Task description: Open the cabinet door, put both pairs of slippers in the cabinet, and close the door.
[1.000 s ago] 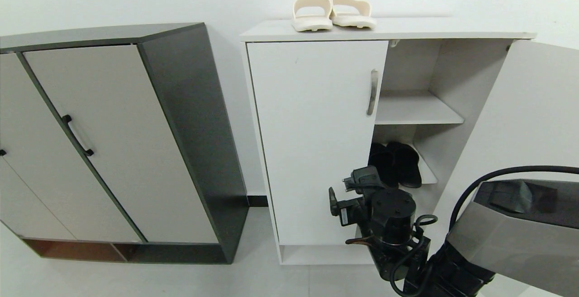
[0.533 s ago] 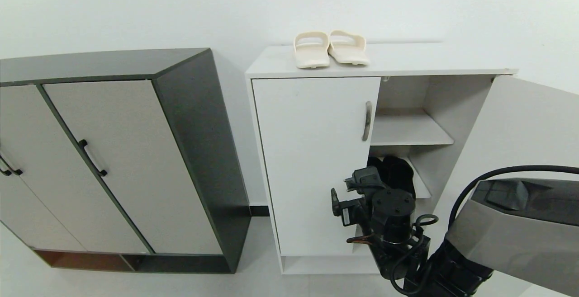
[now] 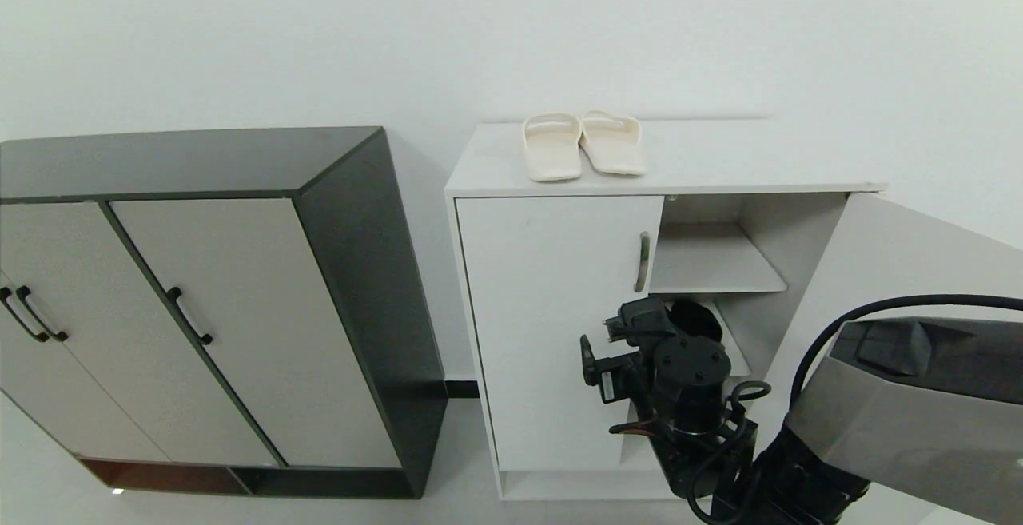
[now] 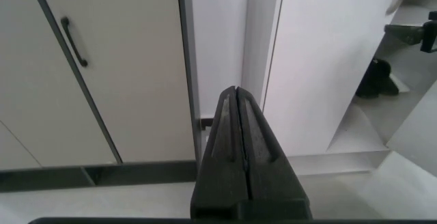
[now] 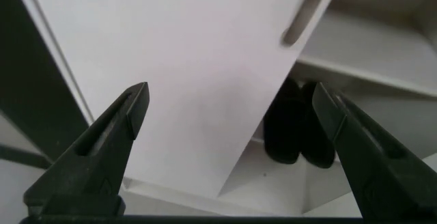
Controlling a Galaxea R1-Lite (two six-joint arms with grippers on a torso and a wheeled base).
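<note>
My right jaws hang low in front of the white cabinet point(image 3: 735, 153), just by the free edge of its closed left door point(image 3: 551, 325). They're spread wide with nothing between them. My left jaws are pressed flat together, gripping nothing, and face the strip of wall between the white cabinet and the dark cabinet point(image 3: 240, 285) on its left. The right door point(image 3: 887, 269) is swung wide open. The black slippers point(image 3: 697, 319) sit side by side on the lower shelf inside, partly hidden behind my right arm in the head view, with the upper shelf point(image 3: 711, 261) right above them. The beige slippers point(image 3: 559, 149) are up on the cabinet's top, side by side and touching, roughly above the closed door, so that pair isn't inside yet
</note>
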